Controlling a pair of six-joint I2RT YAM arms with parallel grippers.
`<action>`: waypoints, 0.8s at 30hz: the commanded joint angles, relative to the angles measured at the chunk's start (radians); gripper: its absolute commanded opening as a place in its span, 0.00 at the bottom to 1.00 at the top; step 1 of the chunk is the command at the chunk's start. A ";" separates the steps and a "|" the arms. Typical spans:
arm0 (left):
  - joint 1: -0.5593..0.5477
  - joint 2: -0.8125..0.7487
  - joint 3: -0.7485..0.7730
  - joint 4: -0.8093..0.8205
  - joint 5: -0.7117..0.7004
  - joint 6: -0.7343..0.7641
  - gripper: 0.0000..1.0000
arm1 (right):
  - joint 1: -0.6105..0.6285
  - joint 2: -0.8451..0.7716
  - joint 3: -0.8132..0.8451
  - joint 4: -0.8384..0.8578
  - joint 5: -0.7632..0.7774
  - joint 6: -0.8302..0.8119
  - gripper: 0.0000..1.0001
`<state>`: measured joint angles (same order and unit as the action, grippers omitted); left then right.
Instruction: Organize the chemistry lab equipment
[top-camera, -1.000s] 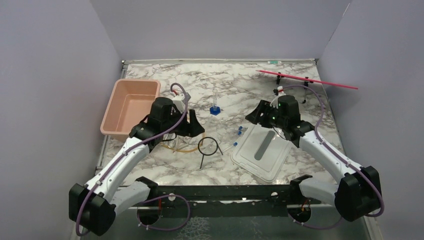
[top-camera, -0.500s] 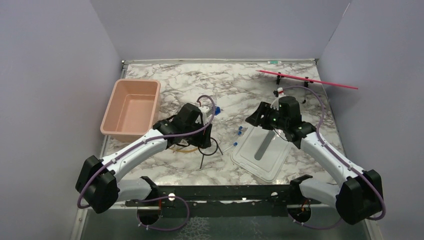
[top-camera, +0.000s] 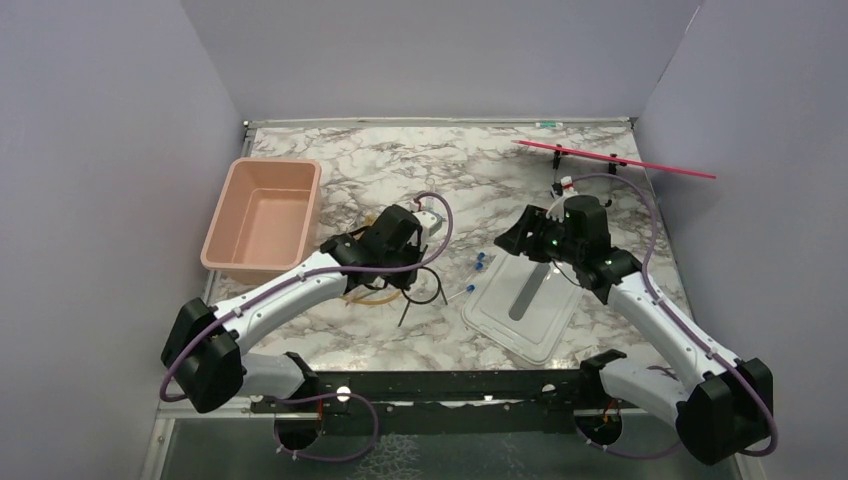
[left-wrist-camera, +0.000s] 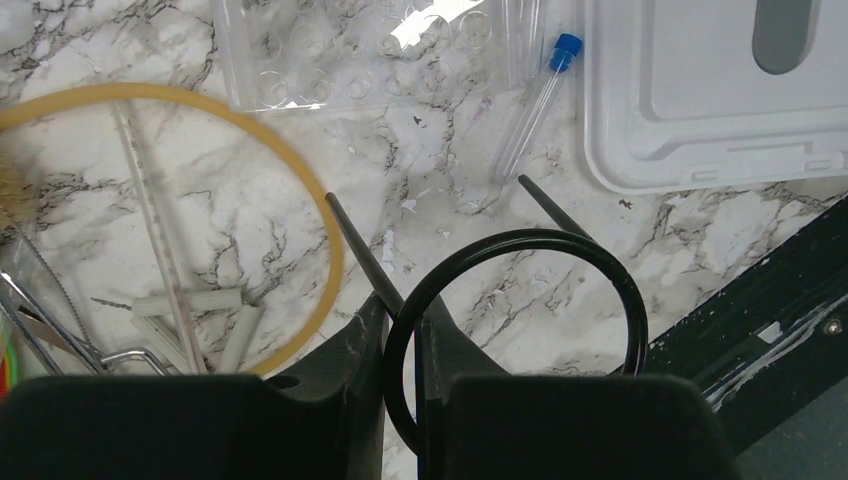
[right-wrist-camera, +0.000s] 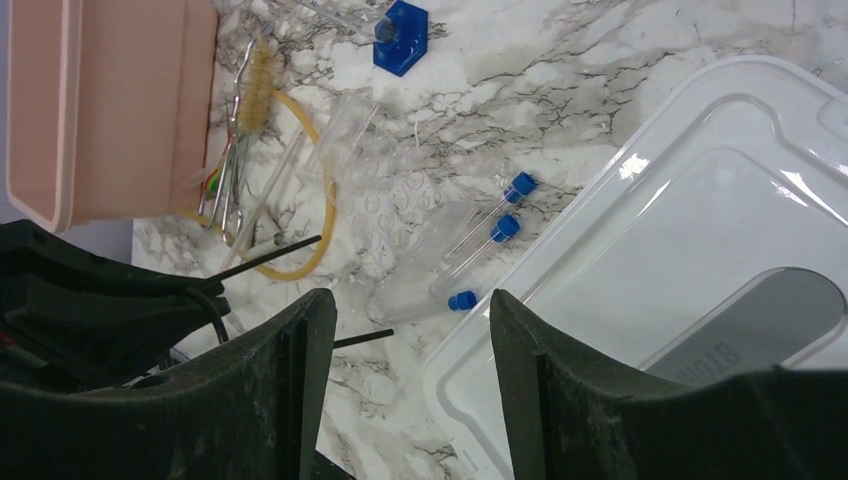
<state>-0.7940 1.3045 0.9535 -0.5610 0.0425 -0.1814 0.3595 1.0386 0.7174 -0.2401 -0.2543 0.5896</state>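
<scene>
My left gripper (left-wrist-camera: 403, 310) is shut on the black wire ring (left-wrist-camera: 520, 237), with the near arc of the hoop pinched between its fingers. The ring's legs slant away over the marble. In the top view, the left gripper (top-camera: 420, 275) sits mid-table over the ring (top-camera: 437, 290). The amber tubing loop (left-wrist-camera: 335, 250) lies just left of it, with metal tongs (left-wrist-camera: 30, 320) further left. Clear blue-capped tubes (right-wrist-camera: 490, 225) lie beside the white lid (right-wrist-camera: 700, 250). A blue-based vial (right-wrist-camera: 400, 45) stands beyond them. My right gripper (right-wrist-camera: 410, 300) hangs open above the lid's left edge, holding nothing.
The pink tub (top-camera: 262, 215) stands at the left, empty. A clear plastic rack (left-wrist-camera: 350, 50) lies flat near the tubes. A bristle brush (right-wrist-camera: 262, 85) rests by the tub. A red rod on black clips (top-camera: 620, 158) lies at the back right.
The left arm dropped over the ring, and its jaws closed on the hoop. The right arm barely shifted.
</scene>
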 joint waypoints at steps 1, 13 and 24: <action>-0.005 -0.088 0.097 -0.036 -0.001 0.025 0.00 | 0.006 -0.032 0.025 -0.042 0.019 -0.015 0.63; 0.031 -0.135 0.453 -0.203 -0.337 0.057 0.00 | 0.006 -0.063 0.054 -0.072 0.034 -0.032 0.63; 0.604 -0.043 0.548 -0.143 -0.408 0.025 0.00 | 0.006 -0.021 0.036 -0.049 0.024 -0.050 0.63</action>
<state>-0.3199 1.2533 1.4532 -0.7437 -0.3202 -0.1444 0.3599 1.0016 0.7464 -0.2932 -0.2401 0.5575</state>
